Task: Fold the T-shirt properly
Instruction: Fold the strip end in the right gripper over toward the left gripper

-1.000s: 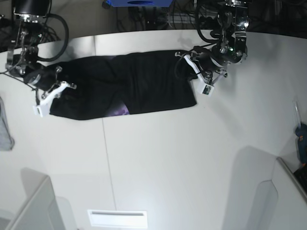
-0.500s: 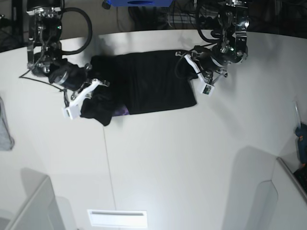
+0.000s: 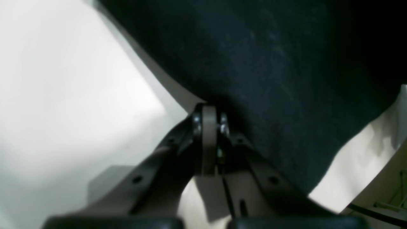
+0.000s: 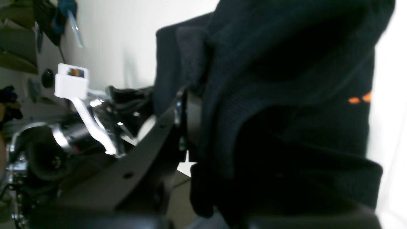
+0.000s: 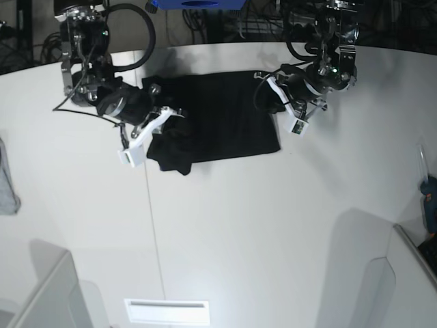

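Observation:
The black T-shirt (image 5: 225,113) lies on the white table (image 5: 239,225) at the back, with its left end lifted and bunched. My right gripper (image 5: 169,128), on the left in the base view, is shut on that bunched end and holds it over the rest of the shirt. In the right wrist view the gathered T-shirt (image 4: 286,111) fills the jaws of the right gripper (image 4: 197,117), and small orange marks (image 4: 359,100) show on it. My left gripper (image 5: 274,102) is at the shirt's right edge. Close up, the left gripper (image 3: 210,111) is shut on the hem of the T-shirt (image 3: 270,79).
A small grey cloth (image 5: 7,184) lies at the table's left edge. A blue object (image 5: 429,198) sits at the right edge. A white slotted plate (image 5: 167,311) is near the front, and grey panels (image 5: 48,294) stand at the front corners.
My right arm has carried the shirt's left end to the right, over the rest of the shirt, so the shirt now spans less of the table. The left arm has stayed put.

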Tool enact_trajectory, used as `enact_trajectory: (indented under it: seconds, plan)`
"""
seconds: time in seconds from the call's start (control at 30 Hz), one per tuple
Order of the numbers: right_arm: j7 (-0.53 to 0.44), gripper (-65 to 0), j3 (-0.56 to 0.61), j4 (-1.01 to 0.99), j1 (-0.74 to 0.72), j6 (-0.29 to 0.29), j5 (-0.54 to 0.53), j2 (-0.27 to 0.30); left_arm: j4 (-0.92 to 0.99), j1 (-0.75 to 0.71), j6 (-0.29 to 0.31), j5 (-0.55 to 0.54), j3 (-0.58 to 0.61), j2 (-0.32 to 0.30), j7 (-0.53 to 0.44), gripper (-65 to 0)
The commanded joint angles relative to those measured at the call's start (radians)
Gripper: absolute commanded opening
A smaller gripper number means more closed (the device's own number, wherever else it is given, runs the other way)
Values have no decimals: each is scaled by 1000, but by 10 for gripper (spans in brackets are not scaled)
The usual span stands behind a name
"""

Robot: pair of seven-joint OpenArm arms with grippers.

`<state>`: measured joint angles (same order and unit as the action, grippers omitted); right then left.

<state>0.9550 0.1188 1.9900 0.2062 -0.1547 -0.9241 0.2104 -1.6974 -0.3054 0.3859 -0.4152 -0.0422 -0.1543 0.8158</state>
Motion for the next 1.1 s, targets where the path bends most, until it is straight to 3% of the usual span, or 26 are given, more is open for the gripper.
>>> enact_trajectory:
  seconds: [0.0,0.27,0.6,0.87,1.07]
  plan:
    - [-24,-650,9,21,-14,4,-25,-1,-3,-7,-9,28,-2,-4,26,-650]
    - [-95,-650,95,19,-18,0,-25,-6,-2,-5,-9,28,3,-4,26,-650]
    - [-86,-650,98,18,-17,0,-25,-84,-8,-7,-9,86,0,-1,26,-650]
    - [-95,-650,164,10,-26,0,-22,-101,-11,-7,-9,98,0,0,26,-650]
    - [-93,-650,180,-1,-24,-30,83,-131,-13,-18,-9,97,-2,0,26,-650]
